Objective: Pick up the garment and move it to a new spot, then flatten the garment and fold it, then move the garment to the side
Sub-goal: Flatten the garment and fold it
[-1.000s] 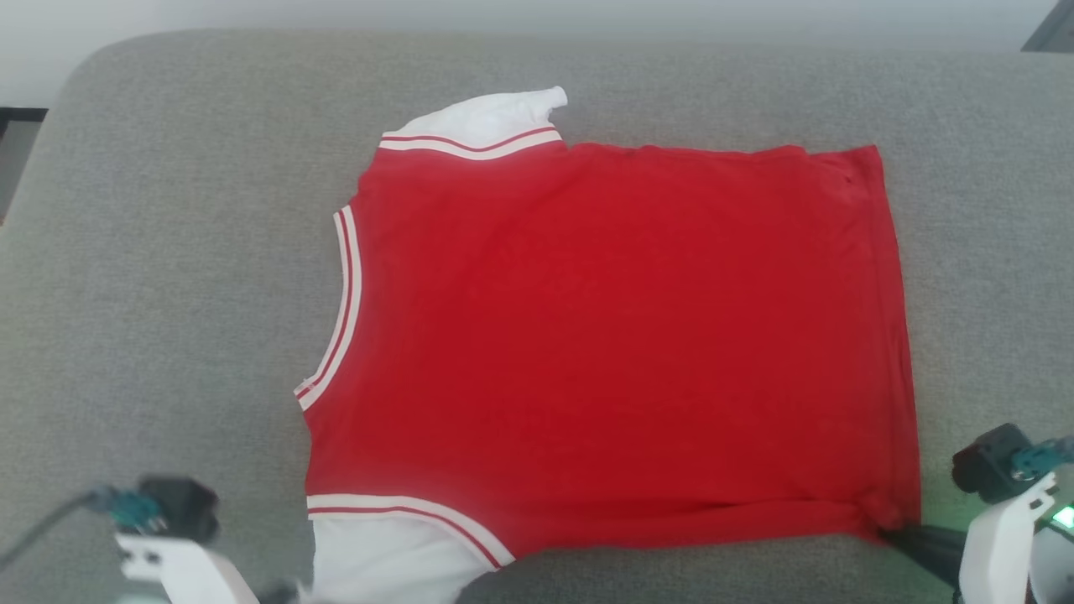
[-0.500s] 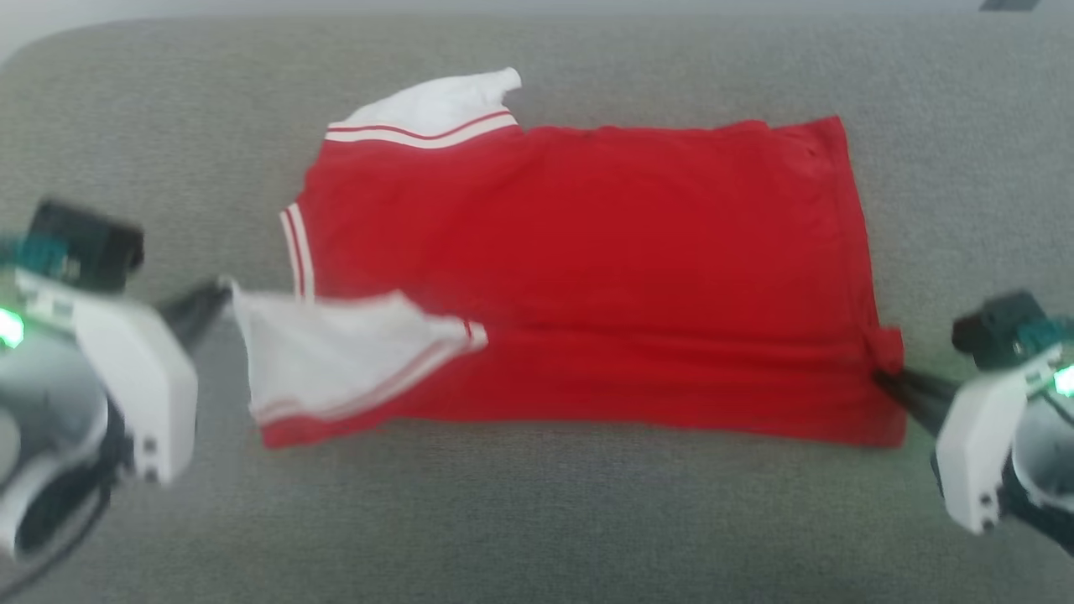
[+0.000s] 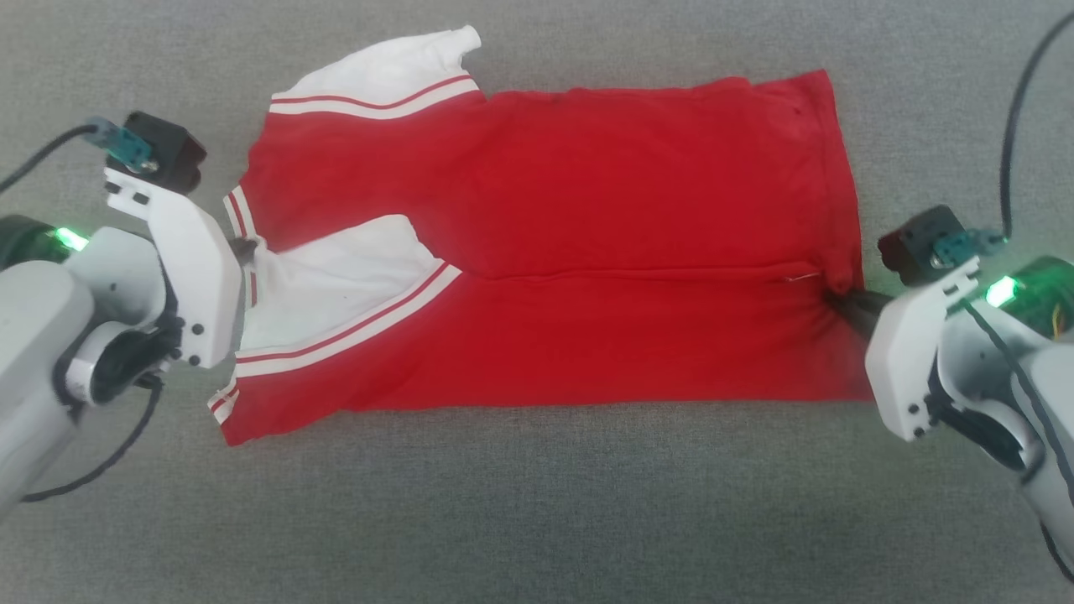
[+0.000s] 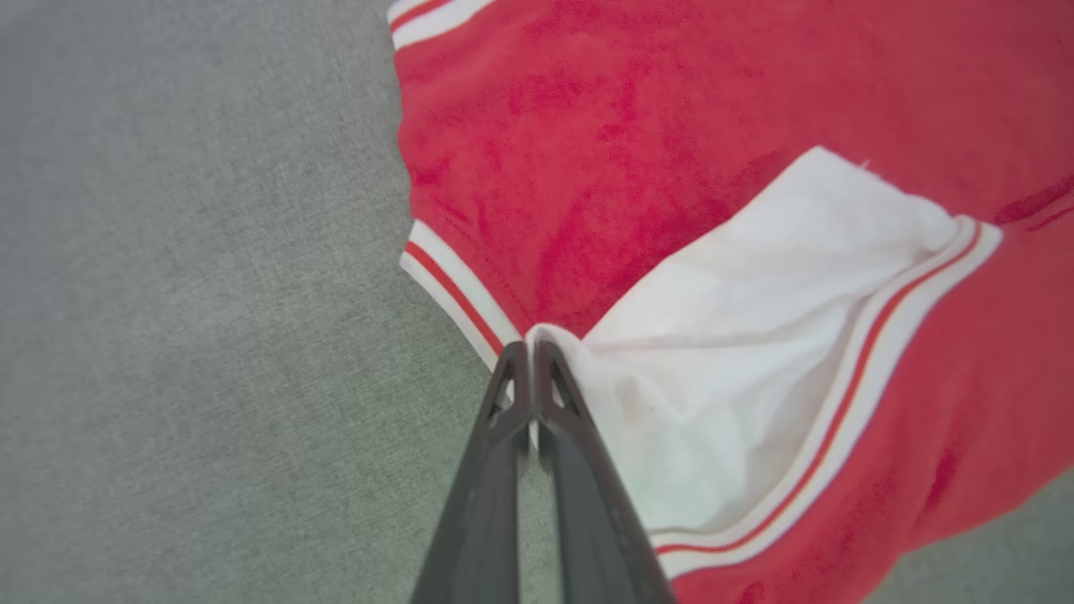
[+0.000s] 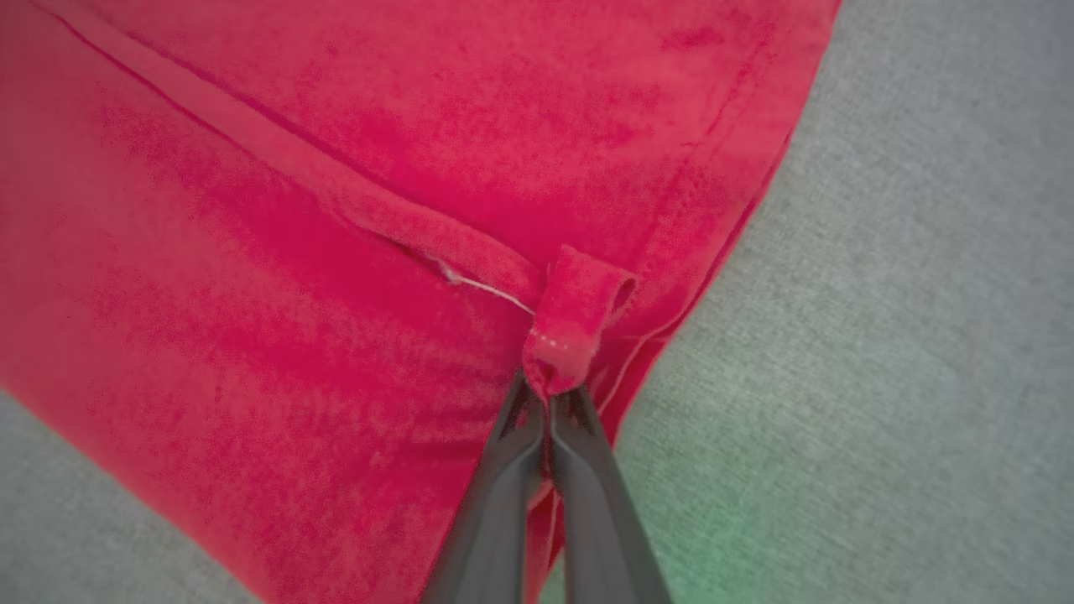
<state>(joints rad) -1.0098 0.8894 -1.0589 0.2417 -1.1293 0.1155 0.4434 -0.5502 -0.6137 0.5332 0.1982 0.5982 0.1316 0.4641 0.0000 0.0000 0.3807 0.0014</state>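
1. Left claw [image 4: 524, 352]: I find its two dark fingers pressed together, nipping a corner of the near white sleeve [image 4: 738, 335], just beside the striped neck trim [image 4: 457, 289].
2. Right claw [image 5: 547, 386]: likewise clamped tight; a bunched, curled corner of the red hem [image 5: 579, 310] sits between its tips; a loose thread [image 5: 491, 289] trails from that corner.
3. Between the two lies the red jersey-style T-shirt with white short sleeves [image 3: 587, 210], on the grey woven cushion [image 3: 537, 503]; its near long side is turned over onto the body, the carried edge lying about along the midline; the far sleeve [image 3: 377, 75] is spread flat beyond.
4. Judgement: the step in hand is the lengthwise fold; to do it well I would hold both claws level, the edge taut between them and parallel to the far side, lower both together, and let go only once the cloth rests.
5. Concern: the near white sleeve lies skewed and the hem corner is rolled; both likely need smoothing.
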